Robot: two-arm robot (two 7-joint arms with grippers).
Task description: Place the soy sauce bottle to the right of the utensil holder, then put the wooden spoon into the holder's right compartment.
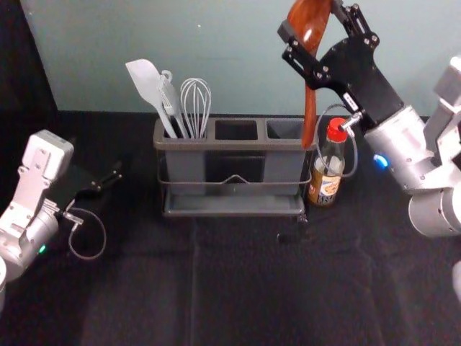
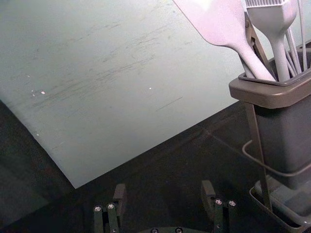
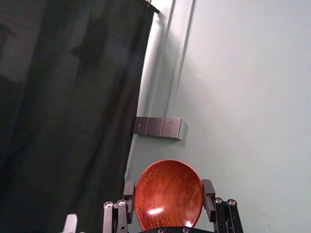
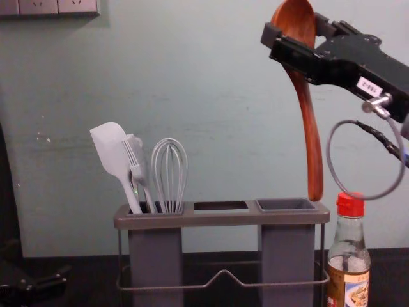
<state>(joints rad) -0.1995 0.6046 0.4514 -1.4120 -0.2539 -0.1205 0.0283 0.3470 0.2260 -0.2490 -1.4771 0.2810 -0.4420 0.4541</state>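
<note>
1 spoon (image 1: 310, 119) in right end effector (image 1: 312, 21) above holder (image 1: 230, 145), labelled bottle (image 4: 349, 278)

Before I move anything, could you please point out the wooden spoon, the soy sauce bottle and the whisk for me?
Wooden spoon (image 4: 311, 141): chest view, on the handle.
Soy sauce bottle (image 1: 328, 185): head view, on the label.
Whisk (image 4: 169, 176): chest view, on the wire loops.
</note>
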